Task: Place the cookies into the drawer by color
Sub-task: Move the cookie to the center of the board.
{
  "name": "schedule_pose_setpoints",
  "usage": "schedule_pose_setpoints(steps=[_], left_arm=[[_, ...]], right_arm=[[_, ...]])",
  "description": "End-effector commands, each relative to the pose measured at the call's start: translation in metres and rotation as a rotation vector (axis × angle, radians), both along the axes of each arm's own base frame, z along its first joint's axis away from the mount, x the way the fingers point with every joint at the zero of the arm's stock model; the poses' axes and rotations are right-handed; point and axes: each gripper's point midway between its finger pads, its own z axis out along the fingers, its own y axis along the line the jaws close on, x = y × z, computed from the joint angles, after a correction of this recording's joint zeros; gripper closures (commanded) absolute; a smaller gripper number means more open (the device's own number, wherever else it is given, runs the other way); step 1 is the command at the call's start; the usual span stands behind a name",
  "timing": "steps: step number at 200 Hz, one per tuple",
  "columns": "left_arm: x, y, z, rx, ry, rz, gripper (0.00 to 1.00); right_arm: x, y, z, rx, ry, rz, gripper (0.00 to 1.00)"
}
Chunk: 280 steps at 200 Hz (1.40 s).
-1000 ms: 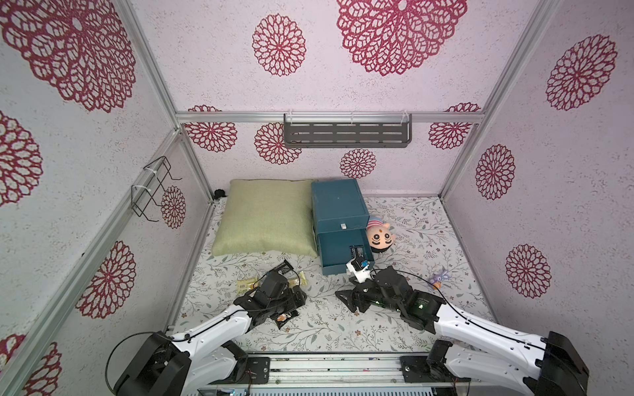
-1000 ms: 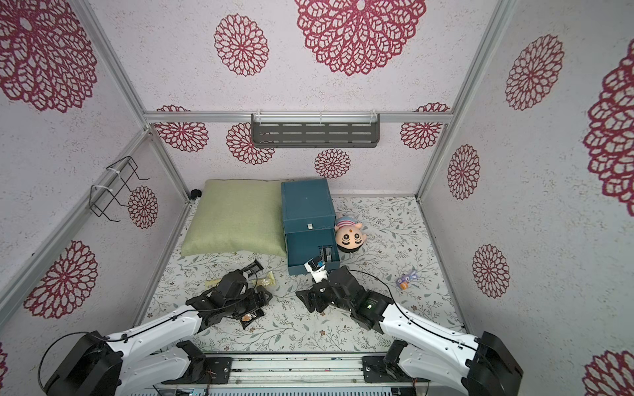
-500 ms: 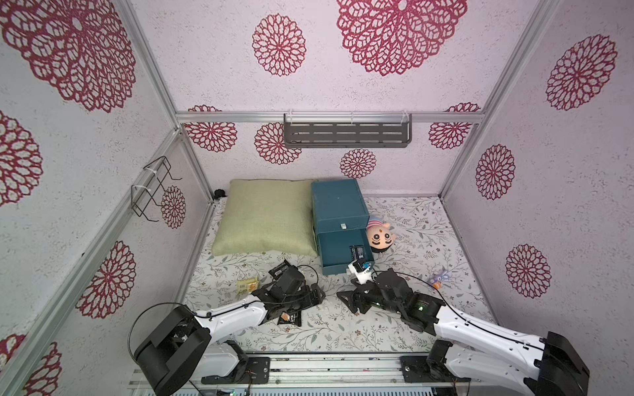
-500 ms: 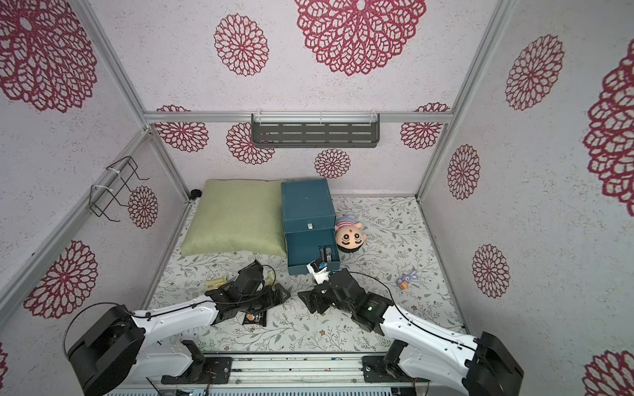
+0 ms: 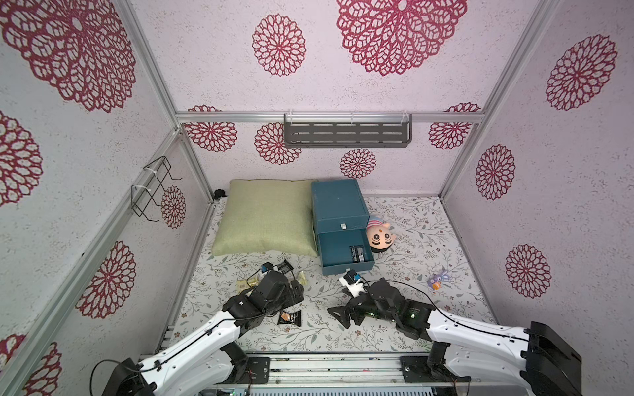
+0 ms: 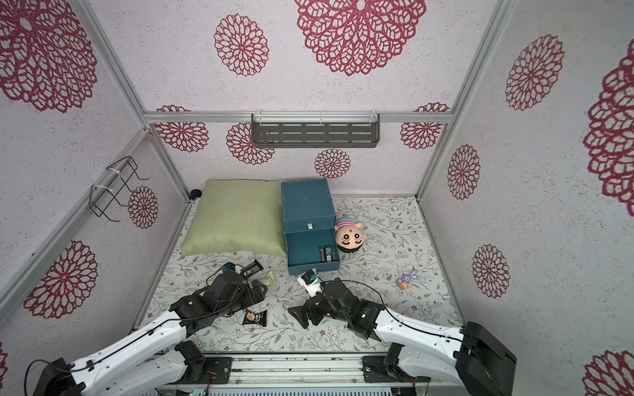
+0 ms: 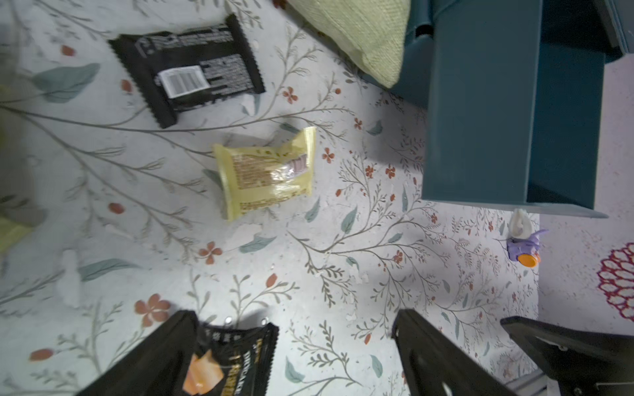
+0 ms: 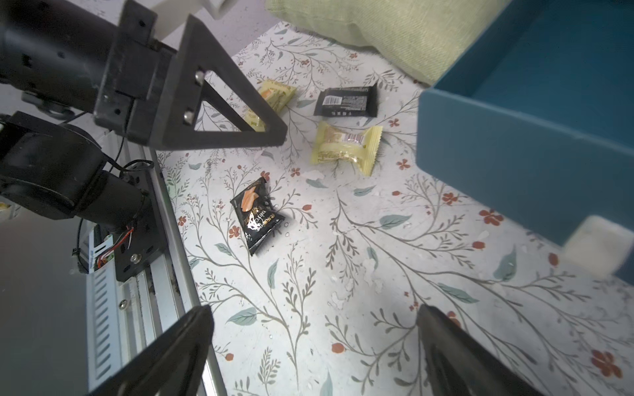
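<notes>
Left wrist view, left gripper (image 7: 293, 313) spread wide, empty, black packet (image 7: 236, 360) just beside it, right gripper (image 8: 315, 308) spread, empty

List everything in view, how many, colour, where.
drawer chest: one, teal, back middle, one drawer out
black cookies: three, black, two on mat, one in open drawer
yellow cookies: at least two, yellow, on mat
cushion: one, green, left of chest
plush toy: one, peach, right of chest
small toy: one, purple, mat's right
shelf: one, grey, back wall
wire rack: one, black, left wall
left gripper: one, black, open above mat
right gripper: one, black, open above mat
</notes>
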Motion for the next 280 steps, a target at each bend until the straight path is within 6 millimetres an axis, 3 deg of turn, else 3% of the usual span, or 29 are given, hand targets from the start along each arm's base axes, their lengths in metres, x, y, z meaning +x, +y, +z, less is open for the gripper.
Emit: schedule_pose_setpoints(steps=[1,30,56,66,87,135,216,236,280], left_arm=[[-0.015,0.031,-0.017,0.066,0.051,0.086,0.03],[-0.029,0.039,-0.029,0.031,0.091,0.115,0.03],[-0.036,0.028,-0.042,-0.043,0.126,0.096,0.03],[-0.038,0.023,-0.046,-0.074,0.139,0.085,0.03],[-0.039,0.016,-0.050,-0.104,0.158,0.068,0.03],[-0.037,-0.003,-0.060,-0.179,0.180,0.039,0.03],[-0.020,-0.036,-0.053,-0.236,0.158,-0.023,0.03],[-0.017,-0.026,-0.049,-0.187,0.132,0.004,0.03],[-0.015,0.017,-0.037,-0.088,0.072,0.101,0.03]], right_arm=[[-0.007,0.022,0.009,0.040,-0.052,0.064,0.01],[-0.016,0.042,-0.002,-0.011,-0.137,0.106,0.01],[-0.025,0.055,-0.007,-0.028,-0.248,0.167,0.01],[-0.042,0.062,-0.009,-0.022,-0.293,0.226,0.01],[-0.046,0.067,-0.013,-0.027,-0.327,0.266,0.01],[-0.041,0.068,-0.029,-0.071,-0.335,0.257,0.01],[-0.036,0.062,-0.051,-0.138,-0.305,0.224,0.01],[-0.037,0.065,-0.056,-0.152,-0.291,0.239,0.01],[-0.034,0.074,-0.060,-0.136,-0.260,0.209,0.06]])
